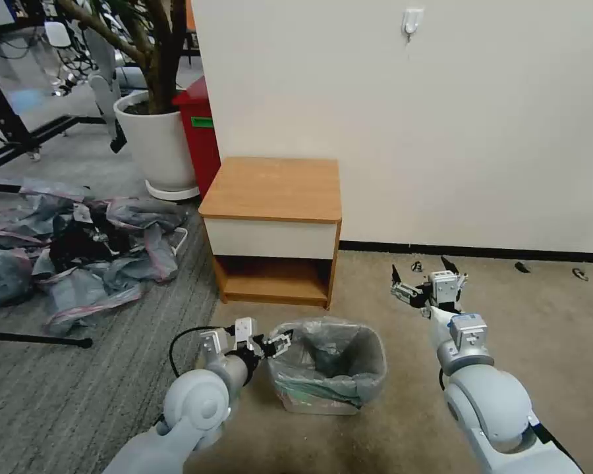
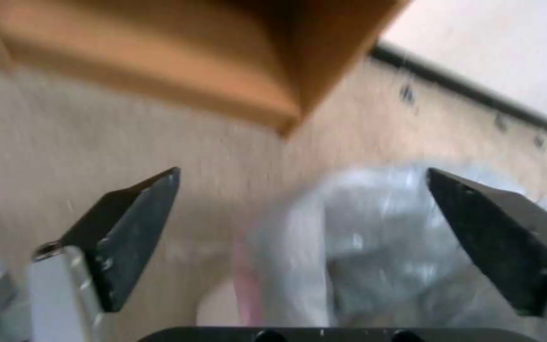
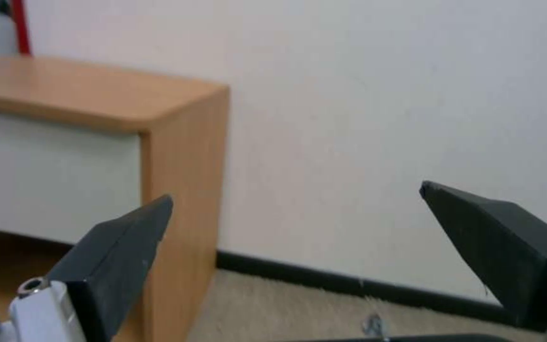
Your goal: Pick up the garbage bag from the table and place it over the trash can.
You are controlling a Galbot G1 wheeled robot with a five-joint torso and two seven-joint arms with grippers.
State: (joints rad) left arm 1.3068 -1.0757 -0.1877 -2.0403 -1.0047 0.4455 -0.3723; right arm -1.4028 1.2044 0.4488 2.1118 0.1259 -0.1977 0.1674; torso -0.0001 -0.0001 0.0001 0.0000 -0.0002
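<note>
The garbage bag (image 1: 366,352) lines the trash can (image 1: 313,404) on the carpet just in front of the table (image 1: 270,191); its crinkly grey plastic is draped over the rim, and cream plastic shows low on the near side. My left gripper (image 1: 280,343) is open at the can's left rim, nothing between its fingers. In the left wrist view the left gripper (image 2: 302,175) frames the blurred bag (image 2: 375,237) with its pink band, and the table (image 2: 223,61) lies beyond. My right gripper (image 1: 420,268) hangs open to the right of the table, again (image 3: 296,190) facing the table's (image 3: 178,142) side and the wall.
A heap of grey-and-pink bags (image 1: 79,250) lies on the floor to the left. A white plant pot (image 1: 158,148) and a tall red bin (image 1: 201,131) stand behind the table's left side. The wall (image 1: 441,131) rises right behind. Open carpet (image 1: 540,316) lies to the right.
</note>
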